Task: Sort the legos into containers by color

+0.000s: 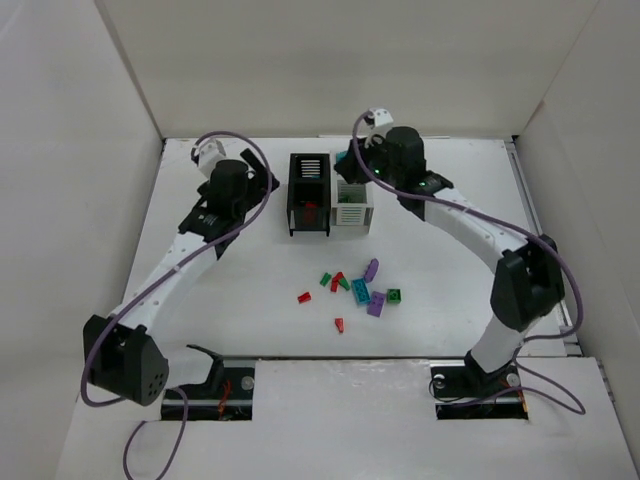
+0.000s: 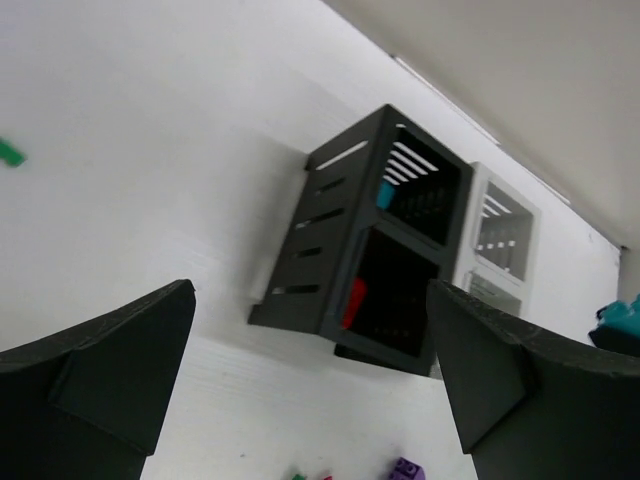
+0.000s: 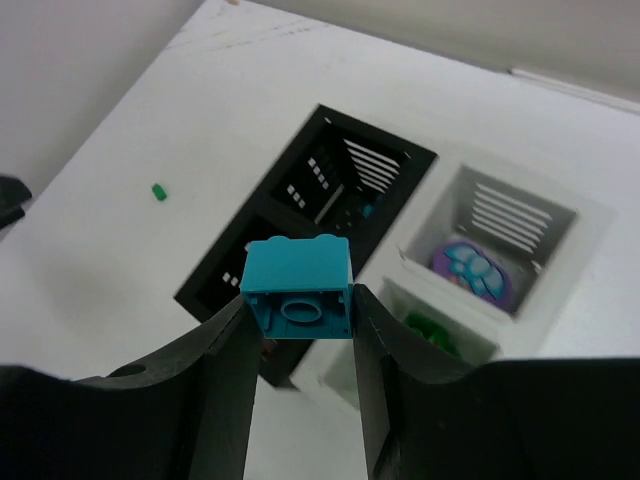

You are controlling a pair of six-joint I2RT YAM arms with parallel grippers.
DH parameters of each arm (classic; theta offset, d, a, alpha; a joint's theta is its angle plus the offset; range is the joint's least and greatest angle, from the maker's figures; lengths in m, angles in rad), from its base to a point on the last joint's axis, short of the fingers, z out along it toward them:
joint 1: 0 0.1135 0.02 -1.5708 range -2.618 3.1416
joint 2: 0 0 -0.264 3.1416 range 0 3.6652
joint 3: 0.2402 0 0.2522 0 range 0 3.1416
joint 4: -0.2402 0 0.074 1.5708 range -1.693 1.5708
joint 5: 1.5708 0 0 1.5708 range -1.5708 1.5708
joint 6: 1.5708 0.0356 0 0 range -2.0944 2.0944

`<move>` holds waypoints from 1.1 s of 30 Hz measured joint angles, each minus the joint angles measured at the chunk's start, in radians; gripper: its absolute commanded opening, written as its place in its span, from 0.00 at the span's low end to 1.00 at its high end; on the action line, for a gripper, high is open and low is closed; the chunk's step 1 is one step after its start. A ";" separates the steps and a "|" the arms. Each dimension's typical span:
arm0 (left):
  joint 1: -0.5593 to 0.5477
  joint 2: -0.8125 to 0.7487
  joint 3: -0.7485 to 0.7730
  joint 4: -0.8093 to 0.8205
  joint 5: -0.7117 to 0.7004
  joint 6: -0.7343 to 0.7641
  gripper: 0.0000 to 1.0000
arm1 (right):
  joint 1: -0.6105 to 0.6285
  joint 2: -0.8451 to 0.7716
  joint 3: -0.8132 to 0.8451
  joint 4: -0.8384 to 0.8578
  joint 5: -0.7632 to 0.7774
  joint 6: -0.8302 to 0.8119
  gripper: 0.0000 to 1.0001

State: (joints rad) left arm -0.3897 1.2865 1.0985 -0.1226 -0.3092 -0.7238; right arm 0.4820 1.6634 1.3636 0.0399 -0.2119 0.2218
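Sorting is partway done. Red and teal pieces sit in the black bin [image 1: 292,195], purple and green in the white bin [image 1: 352,224]. Loose legos [image 1: 358,288] lie mid-frame on the worktop [image 1: 250,270]. The teal brick [image 3: 297,290], hollow underside showing, is pinched by the right hand [image 3: 300,310] above the bins. The left hand [image 2: 310,330] is spread wide and empty.

From overhead I get bright, even light on the white tabletop [image 1: 250,300], with only soft, faint shadows around the black bin [image 1: 309,195]. In the left wrist view the left gripper [image 2: 308,295] looms dark and blurred in the bottom corners. The right wrist view shows the teal brick [image 3: 298,290] sharp, but the black bin's inside is murky.
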 measured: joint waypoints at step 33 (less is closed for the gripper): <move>0.150 -0.072 -0.111 -0.189 0.026 -0.077 1.00 | 0.192 0.516 0.605 -0.302 0.336 -0.040 0.55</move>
State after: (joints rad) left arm -0.2394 1.2144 0.9874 -0.3119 -0.2829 -0.8009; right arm 0.6739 2.1792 1.9682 -0.2619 0.1242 0.1814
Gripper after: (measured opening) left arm 0.997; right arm 0.523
